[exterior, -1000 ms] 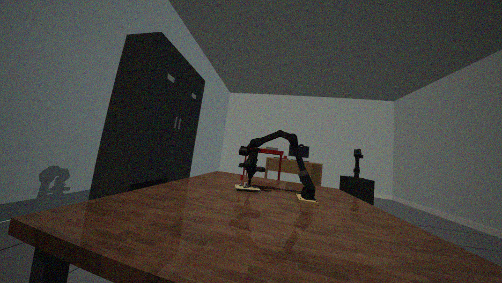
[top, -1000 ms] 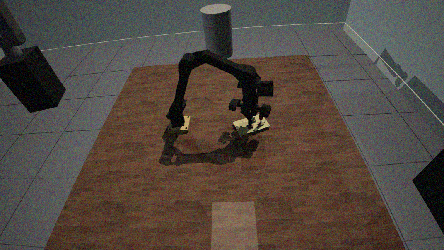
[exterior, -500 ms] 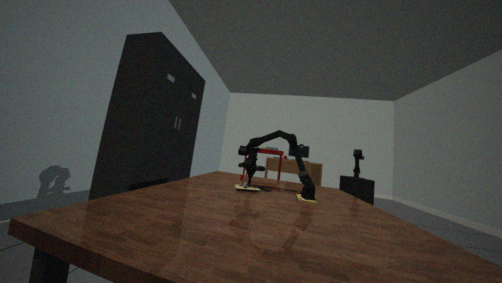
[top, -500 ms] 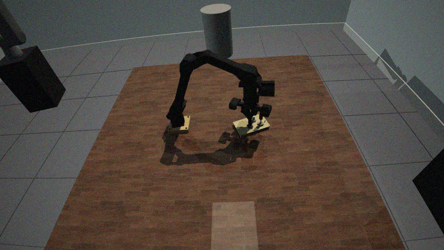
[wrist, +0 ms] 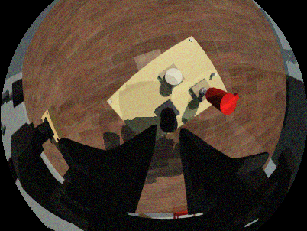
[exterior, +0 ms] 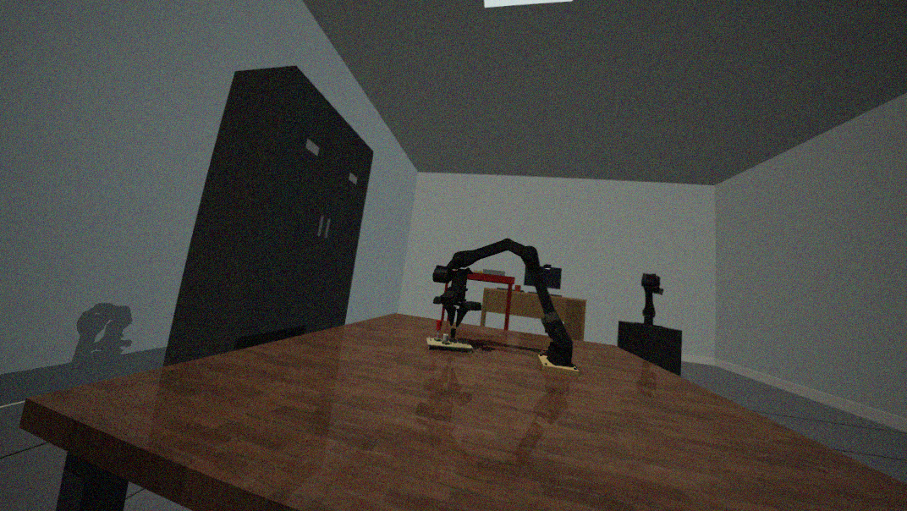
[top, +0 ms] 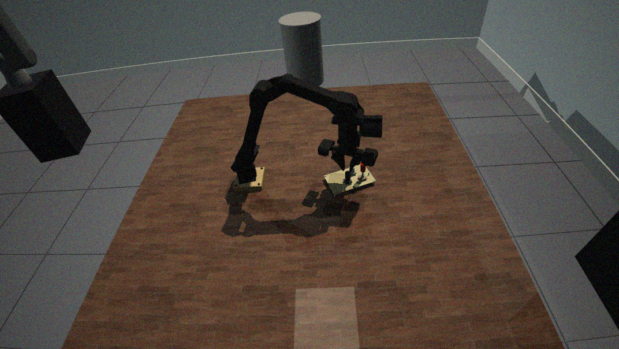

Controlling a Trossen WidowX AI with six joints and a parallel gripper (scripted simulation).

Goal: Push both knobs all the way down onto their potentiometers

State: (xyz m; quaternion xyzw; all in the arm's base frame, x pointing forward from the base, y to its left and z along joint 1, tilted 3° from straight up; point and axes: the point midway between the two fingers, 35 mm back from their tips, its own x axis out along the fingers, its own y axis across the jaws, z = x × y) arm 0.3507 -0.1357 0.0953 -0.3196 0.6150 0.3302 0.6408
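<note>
The pale yellow circuit board [top: 333, 177] [wrist: 141, 103] stands on the table, turned at an angle. A red knob [top: 362, 167] [exterior: 438, 325] [wrist: 222, 102] is raised on its shaft, with bare shaft showing above its potentiometer. A black knob [top: 347, 175] [wrist: 168, 118] stands upright over a dark potentiometer base in the wrist view; I cannot tell if a gap is left beneath it. A third part with a white round top [exterior: 445, 337] [wrist: 173, 76] stands on the board. My gripper [wrist: 168, 131] is partly open and empty, pointing down, its fingertips just above the black knob.
The arm's pale base plate [top: 260, 177] [exterior: 546, 363] [wrist: 56, 131] lies on the wooden table [top: 242, 277] [exterior: 381, 431], to the board's left in the top view. A small bent part [wrist: 212, 76] stands near the board's edge beside the red knob's potentiometer.
</note>
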